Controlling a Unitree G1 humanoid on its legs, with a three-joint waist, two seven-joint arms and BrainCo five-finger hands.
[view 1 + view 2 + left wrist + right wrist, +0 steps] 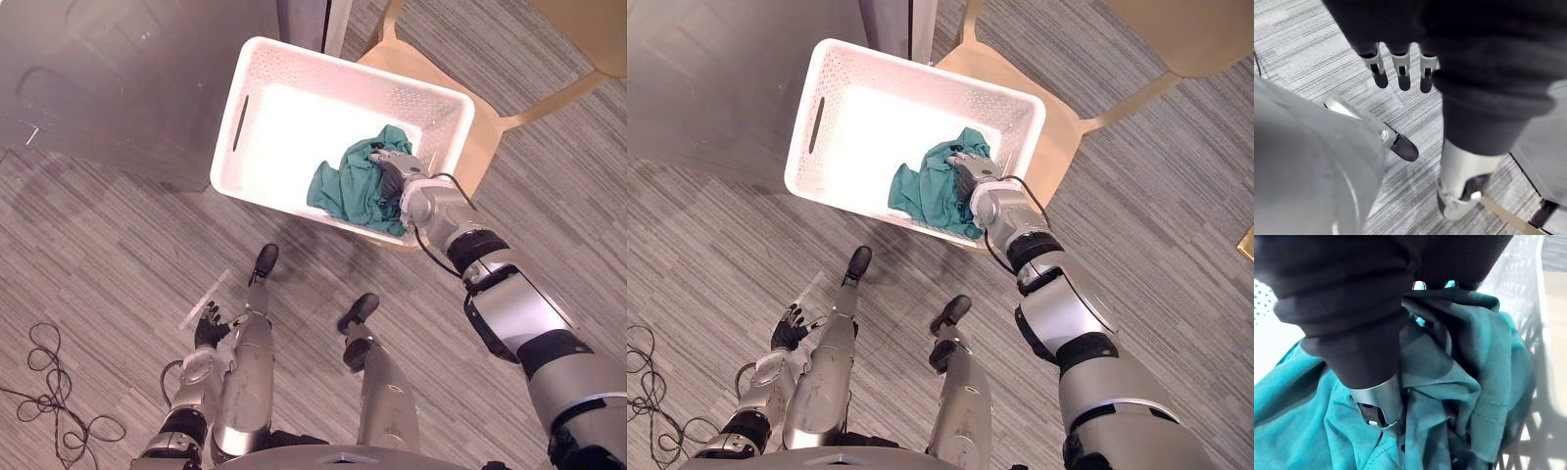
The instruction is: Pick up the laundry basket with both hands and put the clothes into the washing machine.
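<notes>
A white perforated laundry basket [294, 69] stands on a light wooden chair [490, 127]. A crumpled teal garment [348, 186] lies in its near right corner. My right hand [397, 174] reaches into the basket from the right and sits on top of the garment. In the right wrist view the teal garment [1488, 382] bunches up between the fingers and the thumb [1376, 406], with the basket wall [1523, 274] just past it. My left hand [209, 328] hangs low at my left side over the floor, its fingers [1400, 73] straight and holding nothing.
A dark grey panel [118, 78] stands on the floor at the upper left, touching the basket's far left corner. Grey striped floor [98, 255] lies in front of the basket. The chair's back and legs [578, 59] extend to the upper right.
</notes>
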